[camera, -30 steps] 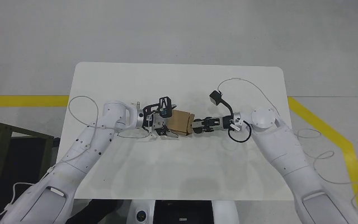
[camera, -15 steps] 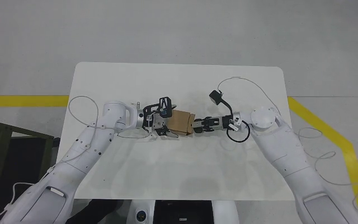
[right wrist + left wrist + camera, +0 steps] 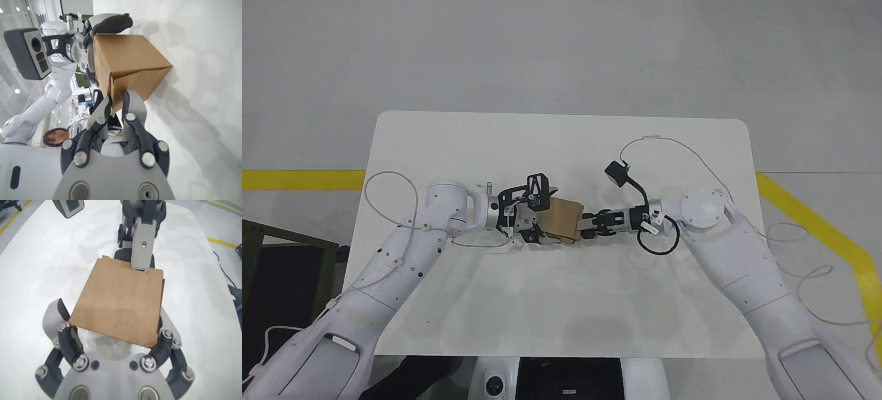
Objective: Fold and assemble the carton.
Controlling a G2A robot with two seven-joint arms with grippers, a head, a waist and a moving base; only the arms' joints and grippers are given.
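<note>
A small brown carton [image 3: 564, 217] is held up over the middle of the white table [image 3: 442, 140], between both arms. My left gripper [image 3: 535, 225] grips one end of it; in the left wrist view the carton [image 3: 121, 306] sits between its two spread fingers [image 3: 56, 313], touching both. My right gripper [image 3: 587, 224] is at the opposite end. In the right wrist view its fingers [image 3: 130, 102] are shut on the edge of a partly folded end flap of the carton [image 3: 128, 56]. The left wrist view shows that right gripper [image 3: 136, 262] pinching the carton's far edge.
A thin white cable [image 3: 682, 146] loops over the table behind the right arm, and another cable [image 3: 392, 180] lies by the left arm. The table's front and back areas are bare white surface. A yellow floor line [image 3: 302, 180] runs past both table sides.
The right arm has pushed a little to the left, toward the left gripper, and the carton's right end has shifted left with it. The left arm has stayed in place.
</note>
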